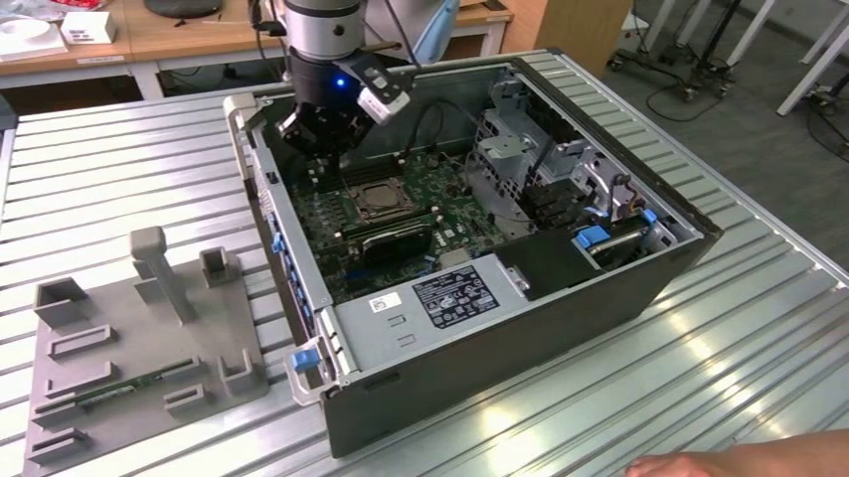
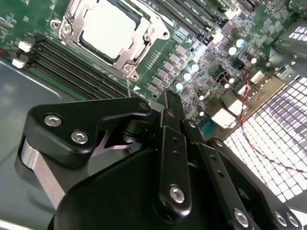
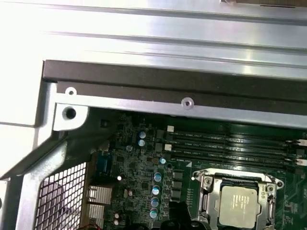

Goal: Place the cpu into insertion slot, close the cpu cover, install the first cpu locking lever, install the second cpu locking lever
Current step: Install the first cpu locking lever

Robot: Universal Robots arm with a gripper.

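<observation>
Cpu (image 2: 106,26) sits in insertion slot (image 1: 349,206) w/ cpu cover (image 2: 138,48) looking down over it; levers I can't tell. Near it my claw (image 2: 169,98) hangs pinched narrow, holding nothing.

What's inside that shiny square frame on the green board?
The cpu, a flat silver-grey square, sits inside the cut-out of the cpu cover. The frame overlaps its edges. Whatever lies under the chip is hidden by it.
</observation>
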